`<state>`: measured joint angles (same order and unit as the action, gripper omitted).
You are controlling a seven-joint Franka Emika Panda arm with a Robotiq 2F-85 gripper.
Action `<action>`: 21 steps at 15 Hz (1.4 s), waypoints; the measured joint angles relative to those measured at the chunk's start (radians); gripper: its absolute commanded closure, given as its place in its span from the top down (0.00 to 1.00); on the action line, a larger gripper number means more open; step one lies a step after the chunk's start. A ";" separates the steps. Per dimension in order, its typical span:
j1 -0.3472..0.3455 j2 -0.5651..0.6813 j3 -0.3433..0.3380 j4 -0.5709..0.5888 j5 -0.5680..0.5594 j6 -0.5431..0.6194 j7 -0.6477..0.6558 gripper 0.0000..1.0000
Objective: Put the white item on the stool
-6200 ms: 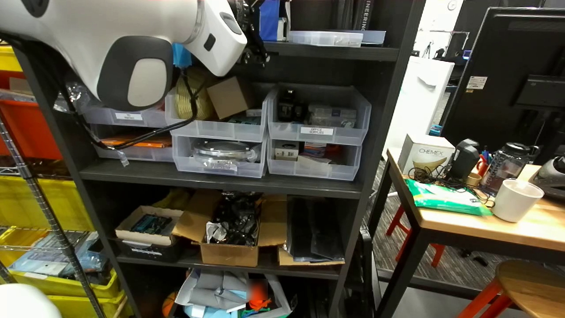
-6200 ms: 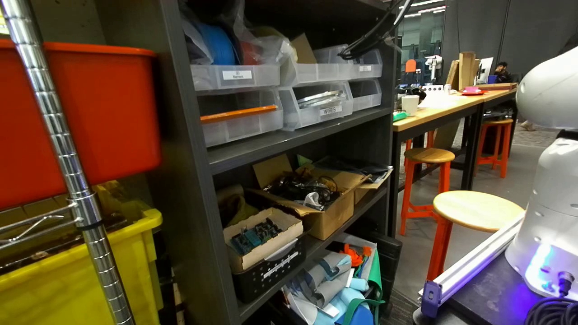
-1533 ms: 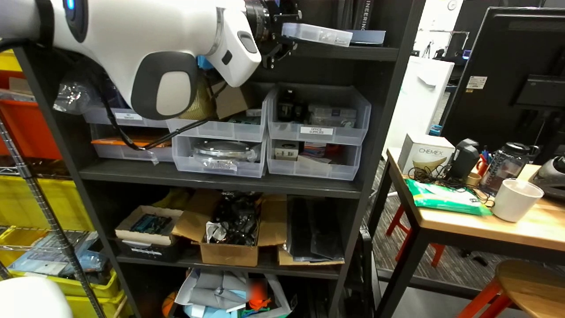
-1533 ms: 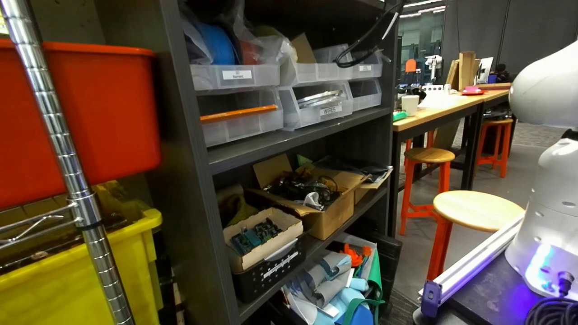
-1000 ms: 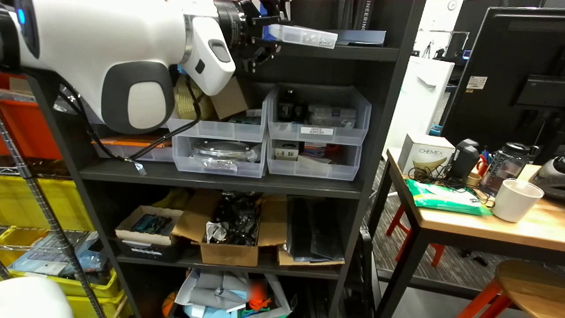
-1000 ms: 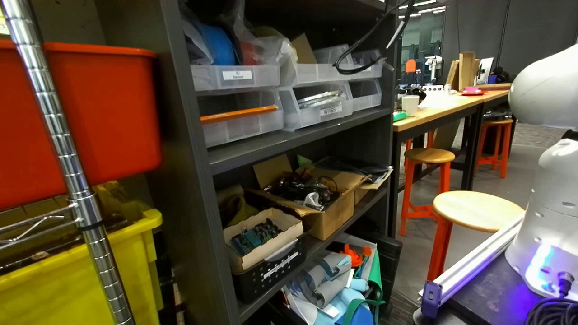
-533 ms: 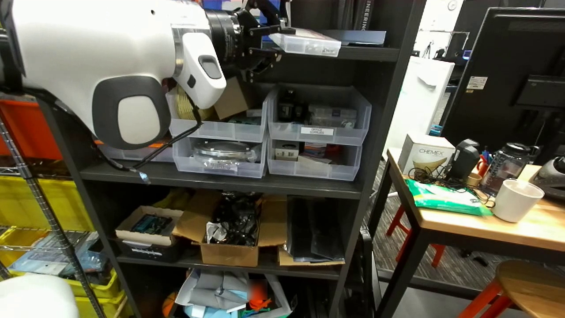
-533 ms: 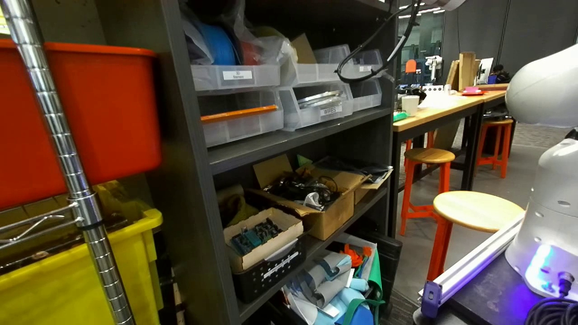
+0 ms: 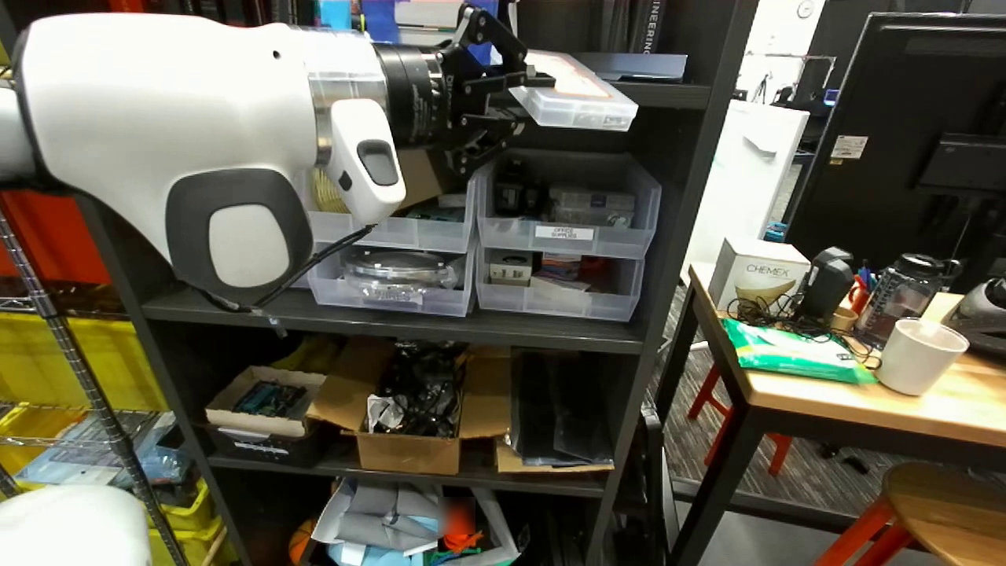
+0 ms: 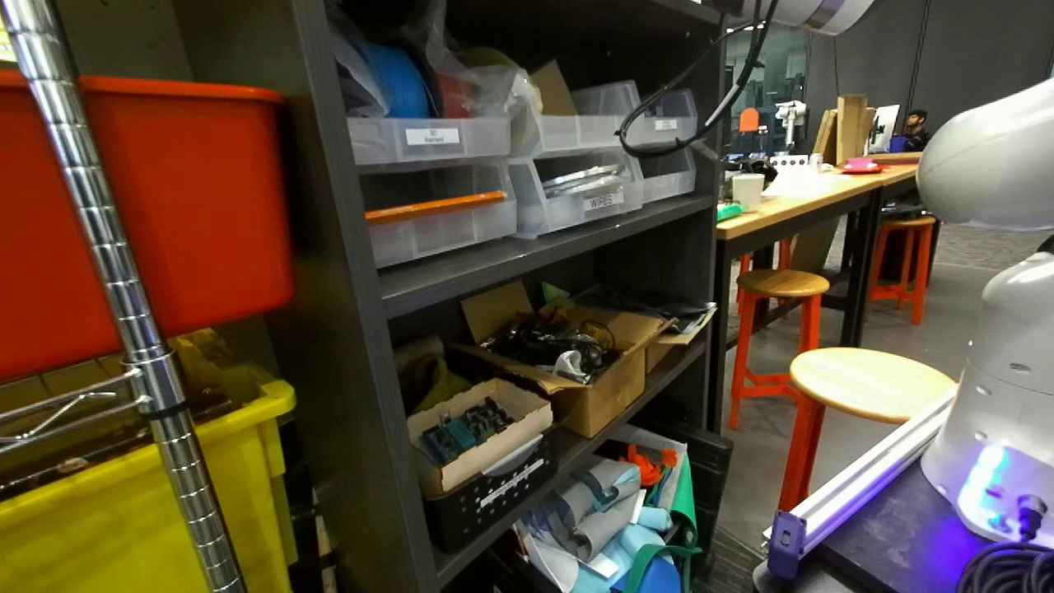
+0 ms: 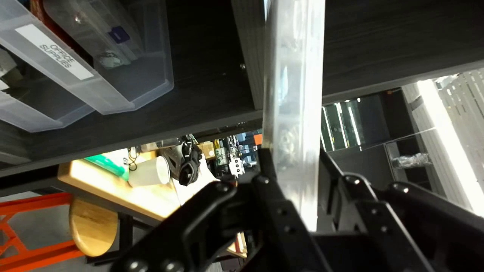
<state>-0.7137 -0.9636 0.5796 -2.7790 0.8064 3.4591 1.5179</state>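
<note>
The white item [image 9: 578,98], a thin flat case with a see-through edge and a paler, orange-lined top face, hangs tilted in front of the upper shelf. My gripper [image 9: 536,96] is shut on its near end. Seen in the wrist view, the white item [image 11: 293,94] stands edge-on between both fingers of the gripper [image 11: 294,153]. A wooden stool [image 9: 951,503] with red legs shows at the lower right. In an exterior view that has the gripper out of frame, a round stool [image 10: 869,383] stands nearest the robot, with another stool [image 10: 782,284] behind it.
Another flat pale box [image 9: 640,67] lies on the upper shelf [image 9: 668,96]. Clear bins [image 9: 566,224] fill the shelf below. To the right is a wooden table [image 9: 794,397] with a white cup [image 9: 919,358] on it. Loose cables [image 10: 700,132] hang from the arm.
Seconds ago the white item lay on the upper shelf; now it is in my gripper. Over the last half second it has moved down and to the right, showing more of its top face.
</note>
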 measured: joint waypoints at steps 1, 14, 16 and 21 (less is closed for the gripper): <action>-0.010 -0.002 0.012 0.001 0.023 0.000 0.000 0.07; -0.132 -0.043 0.160 -0.005 0.280 -0.008 -0.001 0.07; -0.147 -0.031 0.161 -0.010 0.309 -0.008 -0.001 0.07; -0.193 0.023 0.167 -0.014 0.378 -0.008 -0.002 0.07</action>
<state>-0.9070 -0.9402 0.7469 -2.7925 1.1849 3.4512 1.5158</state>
